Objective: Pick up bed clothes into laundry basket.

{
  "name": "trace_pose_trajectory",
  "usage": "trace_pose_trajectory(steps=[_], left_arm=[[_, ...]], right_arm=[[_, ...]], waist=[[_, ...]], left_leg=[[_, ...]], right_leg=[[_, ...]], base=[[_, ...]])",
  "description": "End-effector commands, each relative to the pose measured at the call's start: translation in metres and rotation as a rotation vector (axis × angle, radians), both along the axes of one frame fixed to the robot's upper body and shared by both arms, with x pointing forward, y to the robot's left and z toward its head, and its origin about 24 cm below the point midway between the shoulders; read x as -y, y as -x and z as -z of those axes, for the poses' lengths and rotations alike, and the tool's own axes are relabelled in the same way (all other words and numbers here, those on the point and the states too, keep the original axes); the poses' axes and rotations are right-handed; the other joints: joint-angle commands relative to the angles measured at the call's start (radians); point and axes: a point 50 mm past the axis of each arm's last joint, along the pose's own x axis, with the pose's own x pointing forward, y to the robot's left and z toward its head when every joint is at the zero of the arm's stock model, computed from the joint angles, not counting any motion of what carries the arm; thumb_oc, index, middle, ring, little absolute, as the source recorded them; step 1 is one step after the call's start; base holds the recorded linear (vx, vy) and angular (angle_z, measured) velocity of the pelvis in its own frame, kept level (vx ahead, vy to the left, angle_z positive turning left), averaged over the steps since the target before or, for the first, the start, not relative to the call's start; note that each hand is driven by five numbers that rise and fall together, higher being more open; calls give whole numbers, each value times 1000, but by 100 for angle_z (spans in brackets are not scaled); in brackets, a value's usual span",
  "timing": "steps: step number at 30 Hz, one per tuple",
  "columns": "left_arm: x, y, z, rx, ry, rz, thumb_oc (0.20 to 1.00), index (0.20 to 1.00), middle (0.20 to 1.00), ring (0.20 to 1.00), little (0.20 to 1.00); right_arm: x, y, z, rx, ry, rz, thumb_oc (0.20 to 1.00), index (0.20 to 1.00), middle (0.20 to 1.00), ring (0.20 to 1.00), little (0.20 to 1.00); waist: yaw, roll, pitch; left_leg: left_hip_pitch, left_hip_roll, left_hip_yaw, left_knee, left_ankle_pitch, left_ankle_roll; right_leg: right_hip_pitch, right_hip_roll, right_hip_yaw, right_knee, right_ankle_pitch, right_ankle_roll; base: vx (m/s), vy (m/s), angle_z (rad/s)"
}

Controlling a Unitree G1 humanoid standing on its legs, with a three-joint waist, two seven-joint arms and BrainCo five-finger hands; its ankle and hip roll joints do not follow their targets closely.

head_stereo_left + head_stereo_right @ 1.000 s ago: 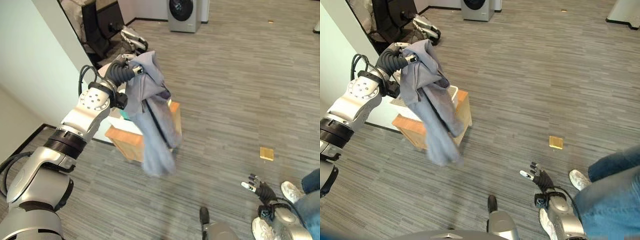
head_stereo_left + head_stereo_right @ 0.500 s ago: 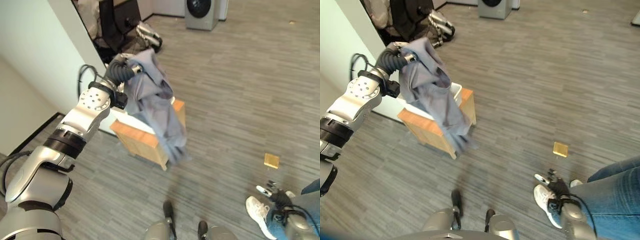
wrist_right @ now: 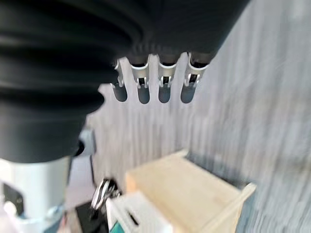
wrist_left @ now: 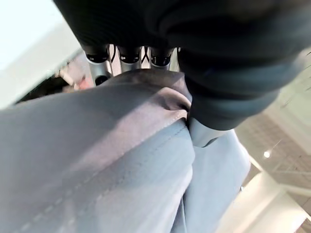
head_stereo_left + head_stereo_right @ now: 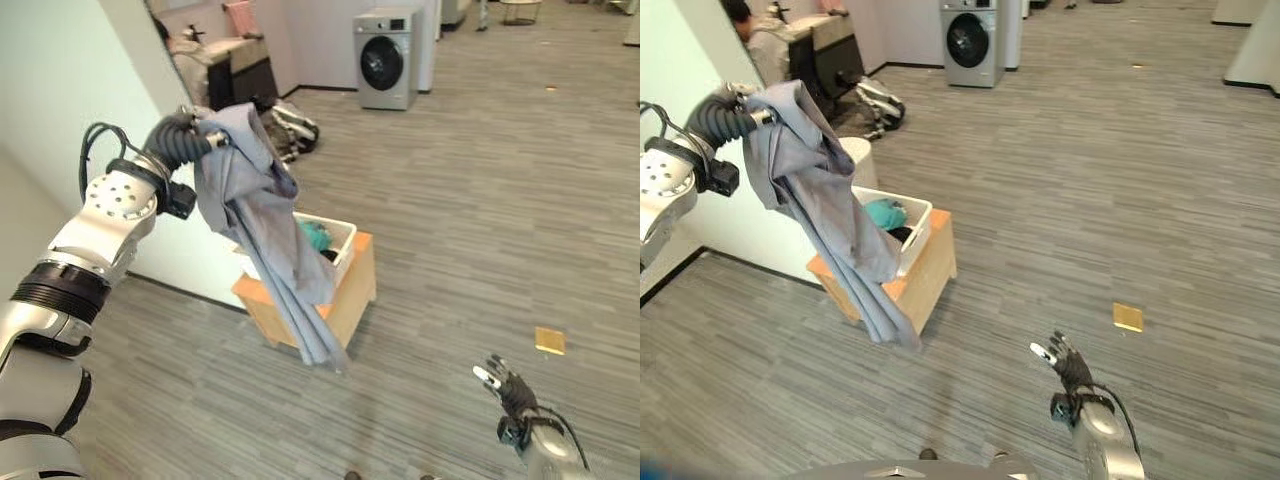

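A: Where is the grey-blue bed sheet (image 5: 262, 215) found at this moment?

B: It is held aloft by the left hand (image 5: 207, 131), bunched at the top and draped in a long fold whose tail hangs in front of the wooden stand (image 5: 345, 305). In the left wrist view the fingers (image 4: 98, 70) are seen curled over the cloth, with the thumb pressed in from beside it, so a closed grasp on the sheet is judged.

A: And the white laundry basket (image 5: 917, 224)?

B: It is set on the wooden stand against the pale wall (image 5: 60, 90), with a teal garment (image 5: 883, 213) and something dark already inside. The sheet is seen just in front of and above it.

A: What has changed over the last second?

B: The whole scene has shifted, so the head camera is taken to have moved; a washing machine (image 5: 385, 59) is now brought more fully into view. The sheet's tail, hanging straighter a second ago, is now slanted more to the right.

A: What is meant for the task?

B: The carry is judged nearly done; lowering over the basket and letting go remain.

A: The right hand (image 5: 1065, 363)?

B: It is kept low over the floor, fingers relaxed and spread, nothing held
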Motion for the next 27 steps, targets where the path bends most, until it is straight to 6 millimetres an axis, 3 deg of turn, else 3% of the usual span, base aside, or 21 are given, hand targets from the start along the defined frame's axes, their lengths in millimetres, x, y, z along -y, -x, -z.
trace_pose_trajectory(steps=[1,3,4,9,14,16,18,20,21,22,24,26,27], left_arm=[[-43,32,-84,324,28,-174,200,200,200,200,200],[-58,41,-84,327,10,-227,200,200,200,200,200],[-74,50,-78,320,33,-274,200,200,200,200,200],[-107,68,-57,296,122,-373,200,200,200,200,200],[-109,71,-56,291,108,-377,200,200,200,200,200],[-105,69,-59,295,91,-363,200,200,200,200,200],[-99,65,-59,278,56,-345,200,200,200,200,200],[-95,62,-59,278,52,-332,200,200,200,200,200],[-95,62,-59,278,55,-333,200,200,200,200,200],[-95,61,-57,274,57,-336,200,200,200,200,200],[-98,62,-55,264,55,-348,200,200,200,200,200],[-100,61,-50,246,58,-355,200,200,200,200,200],[-99,60,-47,239,59,-348,200,200,200,200,200]], right_arm=[[3,-12,-19,121,5,-10,1000,1000,1000,1000,1000],[1,-13,-19,128,-15,-3,1000,1000,1000,1000,1000],[0,-12,-17,123,-25,-1,1000,1000,1000,1000,1000],[-7,-15,-18,127,-36,-46,1000,1000,1000,1000,1000],[-12,-22,-21,142,-23,-92,1000,1000,1000,1000,1000],[-14,-27,-24,154,-15,-110,1000,1000,1000,1000,1000],[-14,-25,-24,157,-11,-112,1000,1000,1000,1000,1000],[-13,-23,-24,156,-9,-107,1000,1000,1000,1000,1000],[-13,-23,-24,156,-5,-106,1000,1000,1000,1000,1000],[-13,-22,-23,152,2,-109,1000,1000,1000,1000,1000],[-12,-20,-22,144,8,-104,1000,1000,1000,1000,1000],[-10,-16,-19,129,1,-96,1000,1000,1000,1000,1000],[-8,-14,-19,123,-3,-91,1000,1000,1000,1000,1000]], waist=[[24,-37,30],[31,-44,32],[42,-54,33],[58,-78,34],[68,-87,34],[73,-87,46],[57,-77,77],[35,-54,98],[30,-36,115],[22,-21,136],[20,-16,141],[2,-15,136],[-12,-20,137]], left_leg=[[12,37,-53,10,-43,-34],[13,36,-52,9,-46,-32],[13,35,-51,7,-49,-30],[9,35,-42,6,-60,-26],[6,34,-29,6,-72,-17],[8,34,-25,9,-78,-4],[33,11,-41,19,-98,28],[48,8,-52,22,-100,49],[55,19,-44,25,-102,58],[67,27,-39,29,-109,63],[71,28,-41,33,-118,62],[92,22,-57,25,-130,57],[115,14,-65,15,-142,49]], right_leg=[[34,-104,-103,6,-10,88],[37,-106,-104,2,-7,92],[41,-107,-107,-6,-4,95],[43,-107,-102,-26,10,103],[34,-114,-93,-16,19,116],[7,-132,-76,58,16,122],[-71,-187,-35,266,113,143],[-138,-210,12,414,215,135],[-176,-229,4,495,226,130],[-220,-236,18,580,194,127],[-247,-226,24,581,169,129],[-286,-171,19,505,134,121],[-311,-119,1,419,91,113]], base=[[28,89,12],[27,53,6],[33,38,6],[38,38,3],[28,55,-5],[16,130,-37],[49,213,-40],[24,217,8],[5,196,18],[-8,127,12],[69,54,-4],[209,28,-3],[390,-62,-4]])
